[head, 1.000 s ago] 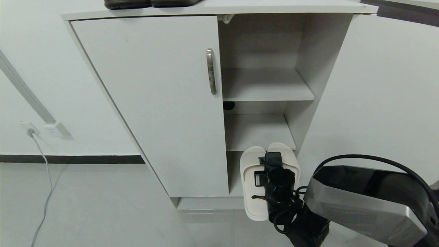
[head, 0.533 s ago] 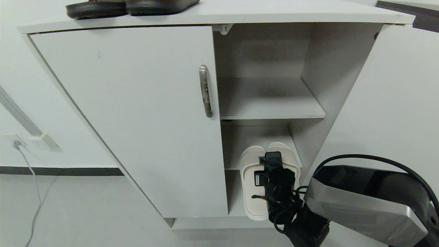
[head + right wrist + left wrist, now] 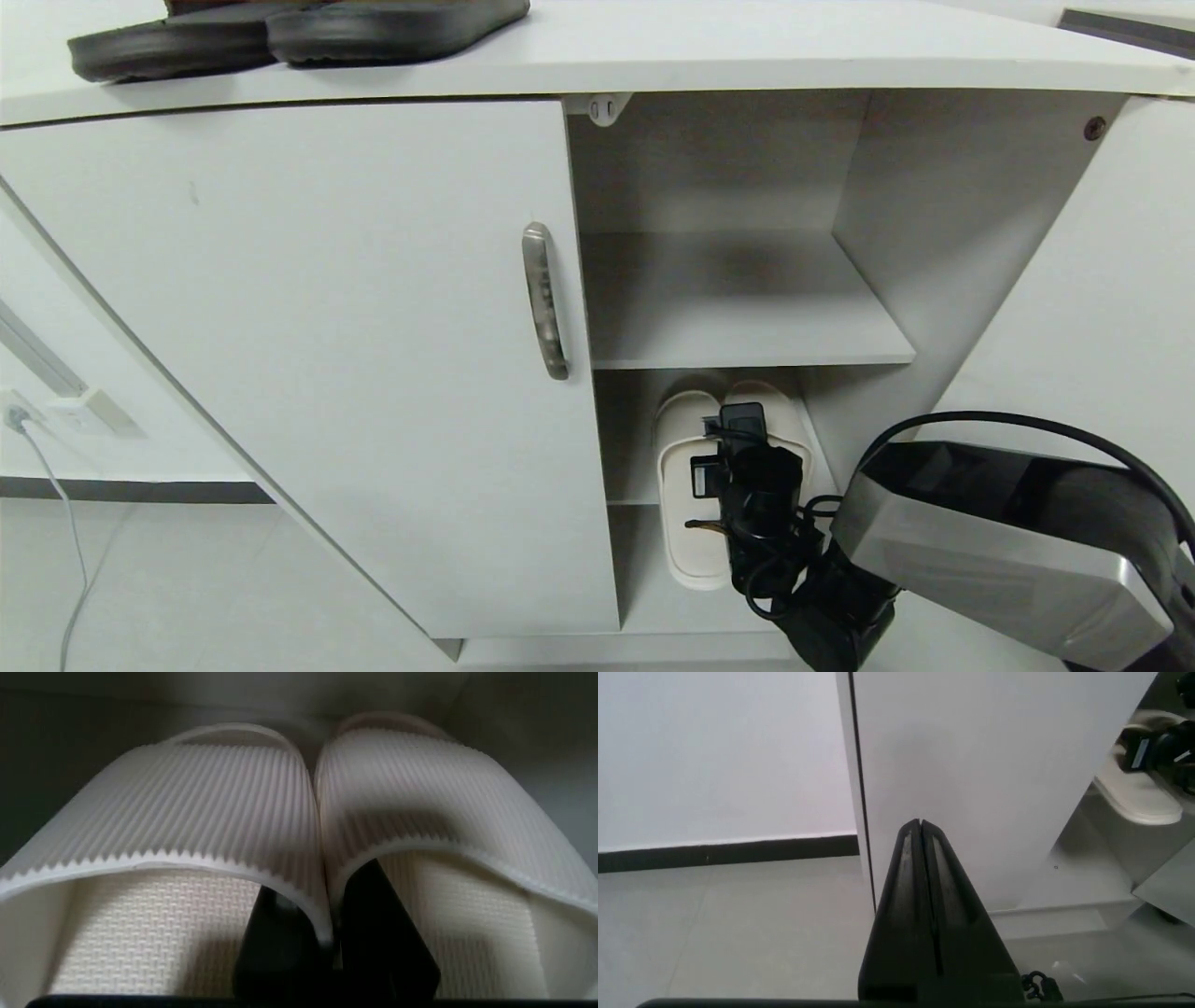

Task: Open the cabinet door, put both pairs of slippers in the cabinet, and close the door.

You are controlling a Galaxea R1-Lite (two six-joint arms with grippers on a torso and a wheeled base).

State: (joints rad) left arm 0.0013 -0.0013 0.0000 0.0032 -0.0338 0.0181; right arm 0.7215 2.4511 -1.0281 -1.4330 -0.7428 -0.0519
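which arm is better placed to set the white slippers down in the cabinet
Right. The right gripper is shut on the white slippers, held inside the open side beneath the upper shelf. The left gripper is shut, empty, facing the closed door.

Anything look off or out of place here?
Only the dark slippers, sitting on the cabinet top rather than inside. The white slippers, pinched by the right pincer, stick out past the lower shelf edge. No damage.
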